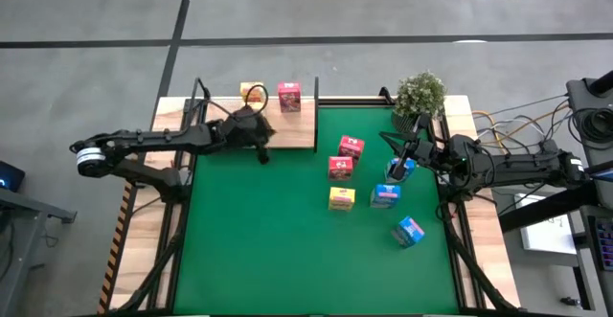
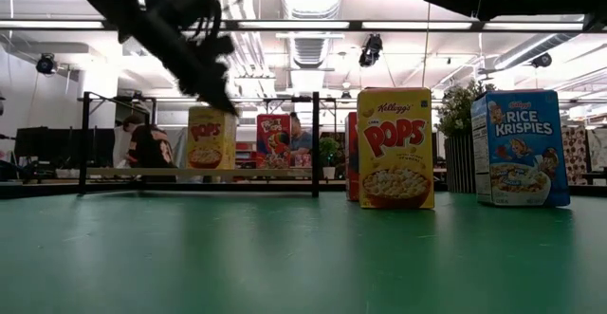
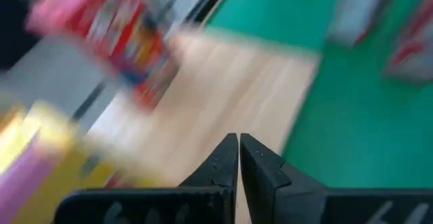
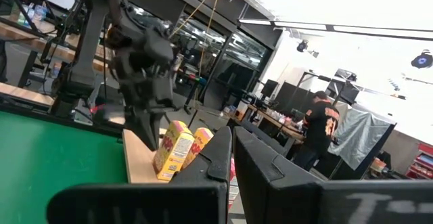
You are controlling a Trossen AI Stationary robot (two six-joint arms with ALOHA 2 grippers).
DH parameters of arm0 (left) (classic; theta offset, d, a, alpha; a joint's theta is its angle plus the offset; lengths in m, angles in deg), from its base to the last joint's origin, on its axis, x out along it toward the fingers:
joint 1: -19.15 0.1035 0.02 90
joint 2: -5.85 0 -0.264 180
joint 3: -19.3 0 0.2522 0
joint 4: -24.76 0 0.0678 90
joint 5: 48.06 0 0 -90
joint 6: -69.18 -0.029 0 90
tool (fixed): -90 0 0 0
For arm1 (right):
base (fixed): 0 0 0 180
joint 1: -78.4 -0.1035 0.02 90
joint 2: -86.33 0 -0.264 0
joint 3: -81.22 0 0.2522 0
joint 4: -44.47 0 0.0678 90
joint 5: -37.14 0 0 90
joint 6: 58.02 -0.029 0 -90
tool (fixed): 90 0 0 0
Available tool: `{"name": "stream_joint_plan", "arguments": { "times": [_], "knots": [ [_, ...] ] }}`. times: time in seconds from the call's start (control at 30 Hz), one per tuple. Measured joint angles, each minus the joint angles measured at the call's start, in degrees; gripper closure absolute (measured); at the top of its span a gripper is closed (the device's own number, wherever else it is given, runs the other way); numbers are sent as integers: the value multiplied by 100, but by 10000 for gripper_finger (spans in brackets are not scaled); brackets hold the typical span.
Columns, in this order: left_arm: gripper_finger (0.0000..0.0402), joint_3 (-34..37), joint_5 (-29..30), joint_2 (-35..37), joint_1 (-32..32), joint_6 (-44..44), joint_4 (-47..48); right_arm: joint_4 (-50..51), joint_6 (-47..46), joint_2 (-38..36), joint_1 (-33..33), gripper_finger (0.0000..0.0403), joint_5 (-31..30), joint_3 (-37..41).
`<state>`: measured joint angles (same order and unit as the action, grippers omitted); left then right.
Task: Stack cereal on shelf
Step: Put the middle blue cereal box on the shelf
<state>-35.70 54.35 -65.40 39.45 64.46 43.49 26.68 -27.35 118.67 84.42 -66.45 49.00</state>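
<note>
Left gripper point(image 1: 263, 154) fingers clenched, empty, over the shelf point(image 1: 287, 130) near edge, yellow box point(image 1: 253, 93) and pink box point(image 1: 289, 97) on it, right gripper point(image 4: 230, 146) clenched, empty, at right.

A dark arm reaches down from the upper left, its gripper point(image 2: 220, 101) pointing down just above a yellow cereal box point(image 2: 211, 138) that stands on the shelf point(image 2: 199, 173) beside a red box point(image 2: 273, 140). Nearer the camera, a yellow Pops box point(image 2: 395, 148) and a blue Rice Krispies box point(image 2: 521, 149) stand upright on the green mat point(image 2: 285, 257). A person point(image 2: 150, 146) is standing in the room behind the shelf.
</note>
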Motion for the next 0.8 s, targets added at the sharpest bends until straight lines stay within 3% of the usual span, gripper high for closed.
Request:
{"name": "stream_joint_plan", "arguments": {
  "times": [0.13,0.43,0.8],
  "knots": [
    [401,-259,-18,-4,-693,38,-538,0,-2,1,0,394,0,0],
    [401,-1236,-57,-444,-2121,82,-525,0,-22,1,0,394,0,0],
    [398,-2659,-47,-2335,-2209,-101,-585,1,-78,1,0,394,2,0]
  ]
}}
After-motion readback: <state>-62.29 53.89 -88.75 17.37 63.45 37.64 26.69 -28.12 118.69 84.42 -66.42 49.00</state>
